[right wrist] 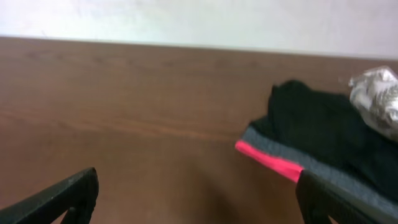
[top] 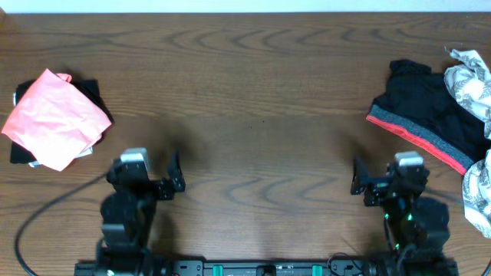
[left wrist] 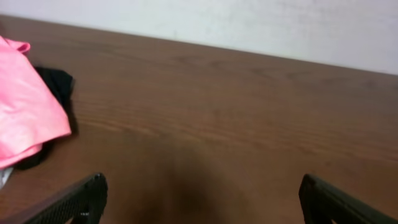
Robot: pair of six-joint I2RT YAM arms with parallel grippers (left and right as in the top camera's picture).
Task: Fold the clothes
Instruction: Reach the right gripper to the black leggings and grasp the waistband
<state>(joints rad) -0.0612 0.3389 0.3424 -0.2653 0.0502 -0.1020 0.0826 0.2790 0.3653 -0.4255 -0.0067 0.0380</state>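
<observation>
Soft black leggings with grey, coral-edged waistband (top: 420, 98) lie bunched at the right of the brown wooden bench (top: 253, 92), beside a white leaf-print cloth (top: 469, 77); a coral-pink cloth (top: 54, 119) lies left. Limp and light, probably best pinched at the waistband corners. On the left gripper (left wrist: 202, 190) and right gripper (right wrist: 198, 183) the jaws are wide open, empty.

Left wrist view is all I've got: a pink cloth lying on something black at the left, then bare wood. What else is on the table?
Observer: Over on the right side lie black leggings, bunched up, not folded.
Operator: Which way is the waist end facing?
Observer: The grey waistband, edged in red, runs along their near side, toward the robot.
Operator: Anything else by them?
Observer: A white leaf-print cloth lies crumpled against their right side and runs off the overhead frame.
Operator: And the right hand?
Observer: The right hand is open and empty, on the near side of the leggings and not touching them.
</observation>
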